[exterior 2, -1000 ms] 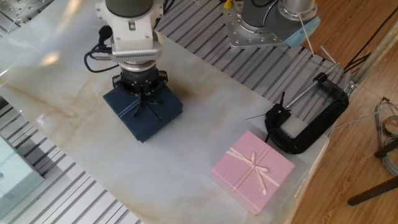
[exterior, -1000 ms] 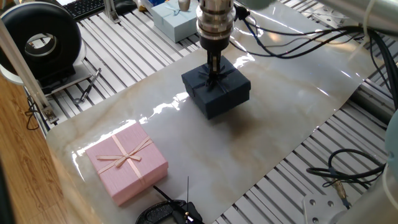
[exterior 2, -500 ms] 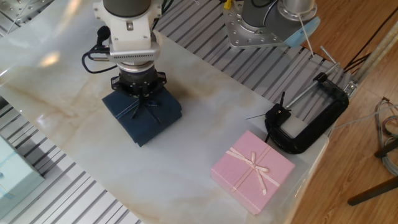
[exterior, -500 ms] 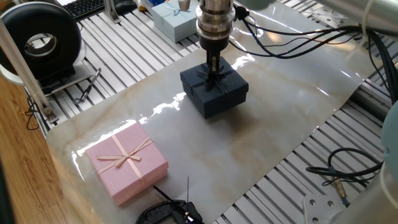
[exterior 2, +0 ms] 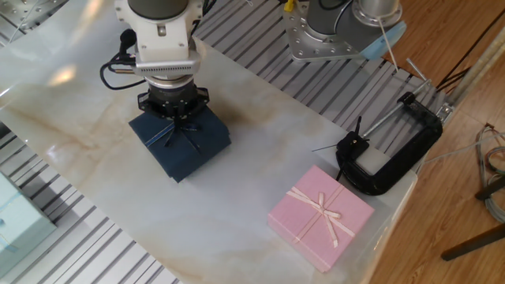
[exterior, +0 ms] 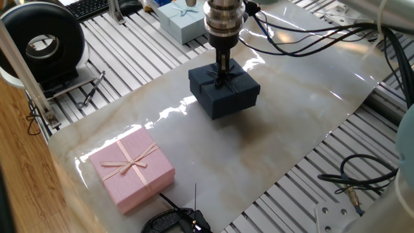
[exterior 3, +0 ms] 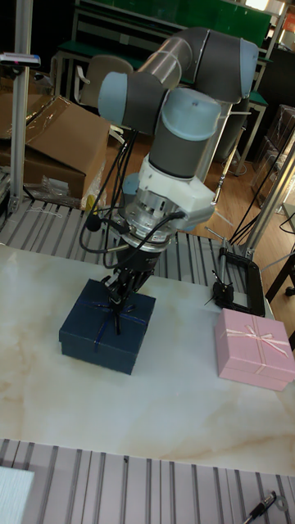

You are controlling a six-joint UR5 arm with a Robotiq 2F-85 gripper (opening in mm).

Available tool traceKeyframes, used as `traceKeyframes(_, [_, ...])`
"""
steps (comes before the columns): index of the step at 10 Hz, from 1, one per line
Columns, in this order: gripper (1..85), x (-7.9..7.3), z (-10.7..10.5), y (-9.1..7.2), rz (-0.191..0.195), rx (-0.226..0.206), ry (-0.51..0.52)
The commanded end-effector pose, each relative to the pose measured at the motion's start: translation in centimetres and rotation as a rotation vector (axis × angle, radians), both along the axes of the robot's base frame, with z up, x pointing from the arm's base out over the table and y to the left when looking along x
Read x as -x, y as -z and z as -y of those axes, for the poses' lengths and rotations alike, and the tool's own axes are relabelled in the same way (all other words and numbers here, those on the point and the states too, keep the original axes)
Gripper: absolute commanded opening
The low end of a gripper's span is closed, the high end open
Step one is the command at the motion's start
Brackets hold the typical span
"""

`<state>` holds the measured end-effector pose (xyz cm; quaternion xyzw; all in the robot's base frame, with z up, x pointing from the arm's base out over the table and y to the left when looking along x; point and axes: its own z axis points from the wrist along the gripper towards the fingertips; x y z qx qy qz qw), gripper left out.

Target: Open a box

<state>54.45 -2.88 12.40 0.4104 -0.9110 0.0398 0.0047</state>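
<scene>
Pincer (exterior: 223, 76) sat right down on top of the navy box (exterior: 225, 94), its fingers drawn in narrow at the dark ribbon bow (exterior 2: 175, 131) in the middle of the lid. Those fingers had the ribbon pinched. The arm's wrist stood straight up above the box, cables looping off it.

The navy box hung from the pincer just above the pale marbled surface (exterior: 284, 123), lid on and square to the base, no gap showing at the seam in the tall fixed view, where the box (exterior 3: 107, 325) showed its side wall clean and closed.

Taking the navy box as the mark: the pink box (exterior: 132, 167) with its pink bow lay well apart from it, down toward the wooden edge of the surface, and in the other fixed view that same pink box (exterior 2: 320, 215) sat just beside a black clamp (exterior 2: 390, 154). A light blue box (exterior: 182, 19) stood off the marbled sheet on the far side of the navy box, on the ribbed metal top. A black ring-shaped device (exterior: 43, 44) sat far off to the side of it, near the wooden board.

Nothing touched the navy box but the pincer itself.
</scene>
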Motion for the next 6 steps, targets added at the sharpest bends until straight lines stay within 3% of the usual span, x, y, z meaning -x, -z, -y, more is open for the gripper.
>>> traceKeyframes(1, [1.3,-0.6,0.1,1.6,0.026,-0.038,0.002])
traceKeyframes(2, [1.3,-0.4,0.5,2.5,0.029,-0.053,-0.001])
traceKeyframes(4, [1.3,-0.3,0.7,2.5,0.026,-0.054,-0.001])
traceKeyframes(5, [1.3,0.0,0.4,1.7,0.005,-0.056,0.011])
traceKeyframes(6, [1.3,-0.5,1.4,-0.1,-0.003,-0.002,-0.003])
